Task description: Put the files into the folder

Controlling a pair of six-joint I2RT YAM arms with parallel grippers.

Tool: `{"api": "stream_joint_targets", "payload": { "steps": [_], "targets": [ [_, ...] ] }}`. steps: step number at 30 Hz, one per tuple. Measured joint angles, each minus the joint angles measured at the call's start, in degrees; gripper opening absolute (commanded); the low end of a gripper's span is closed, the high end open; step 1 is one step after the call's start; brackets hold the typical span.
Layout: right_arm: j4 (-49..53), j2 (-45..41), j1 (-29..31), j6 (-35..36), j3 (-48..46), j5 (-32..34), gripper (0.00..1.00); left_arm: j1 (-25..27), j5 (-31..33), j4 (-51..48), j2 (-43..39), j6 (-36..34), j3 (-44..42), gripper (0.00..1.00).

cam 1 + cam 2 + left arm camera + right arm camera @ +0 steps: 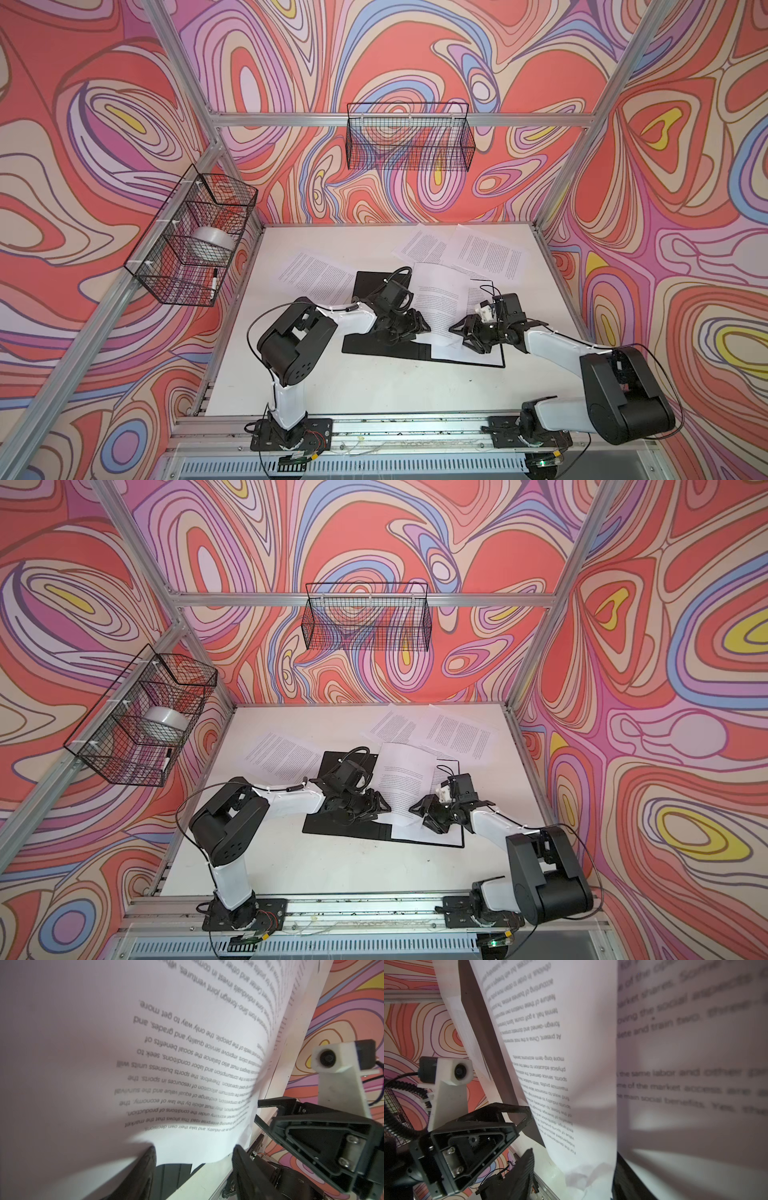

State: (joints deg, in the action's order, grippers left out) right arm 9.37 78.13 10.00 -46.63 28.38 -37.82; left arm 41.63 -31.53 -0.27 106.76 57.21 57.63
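Beyond the left pincer (422, 326), away from the arm bases, one printed sheet (316, 276) lies flat on the bench, with a corner at the folder's far edge. Beyond the right pincer (457, 330), two more printed sheets (492, 253) overlap near the bench's far edge. A black wire basket (409, 141) hangs on the back rail. A second basket (195, 237) hangs on the side rail, out past the left pincer, and holds a white tape roll (212, 243) and a marker (214, 284).

The bowed sheet (440, 299) arches up between the two pincers and fills most of both wrist views, so it hides much of what lies under it.

The bench (374, 390) is plain white inside an aluminium frame (291, 119). The walls (415, 62) are covered in red, pink, lilac and yellow swirls.

The folder (368, 284) lies open, black side up, directly under both pincers. A flat page (465, 356) rests on the half below the right pincer.

In its wrist view the left pincer (194, 1148) has its jaws well apart. The bowed sheet's (187, 1064) edge hangs in the gap, draped against one finger and not pinched. The right pincer (575, 1153) is also parted, and the opposite edge of the sheet is crumpled in its mouth.
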Motion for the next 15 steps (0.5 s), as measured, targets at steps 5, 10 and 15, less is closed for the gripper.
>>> {"api": "stream_joint_targets", "payload": {
  "steps": [5, 10, 15],
  "targets": [
    [0.04, -0.02, 0.2, -0.81, -0.83, -0.15, 0.49, 0.0, 0.0, 0.17, 0.07, 0.02, -0.04, 0.58],
    [0.13, -0.13, 0.22, -0.66, -1.29, -0.52, 0.4, -0.02, 0.0, 0.55, 0.22, 0.13, -0.04, 0.58],
    [0.57, -0.81, 0.22, -0.42, -1.97, -0.83, 0.29, -0.02, 0.0, 1.05, 0.39, 0.5, -0.09, 0.57]
  ]
}}
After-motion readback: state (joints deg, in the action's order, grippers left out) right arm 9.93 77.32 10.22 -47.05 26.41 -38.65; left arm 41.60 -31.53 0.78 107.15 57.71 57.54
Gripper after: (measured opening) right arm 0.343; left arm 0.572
